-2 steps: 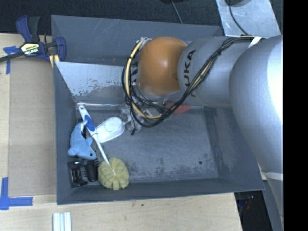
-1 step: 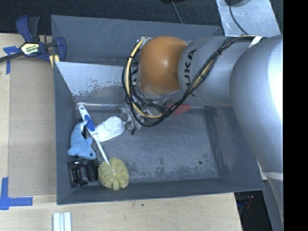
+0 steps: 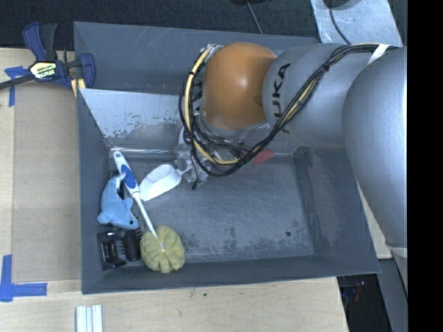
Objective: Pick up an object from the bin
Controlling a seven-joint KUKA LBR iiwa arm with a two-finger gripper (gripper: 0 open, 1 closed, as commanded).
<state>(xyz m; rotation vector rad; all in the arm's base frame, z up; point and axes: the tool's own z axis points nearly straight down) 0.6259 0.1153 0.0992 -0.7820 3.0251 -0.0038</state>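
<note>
The arm (image 3: 360,95) is thick, round and silver-grey, with a smooth surface. Near the wrist it carries the dark letters "UKA" (image 3: 280,81). A glossy orange cover (image 3: 232,81), shaped like a dome, closes the end. Black and yellow cables (image 3: 188,95) loop around this cover and run along the arm.

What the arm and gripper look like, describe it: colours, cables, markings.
The arm is silver-grey with thick rounded links and dark KUKA lettering. An orange dome cover sits at its wrist, looped by black and yellow cables. The gripper below is small, grey metal.
</note>
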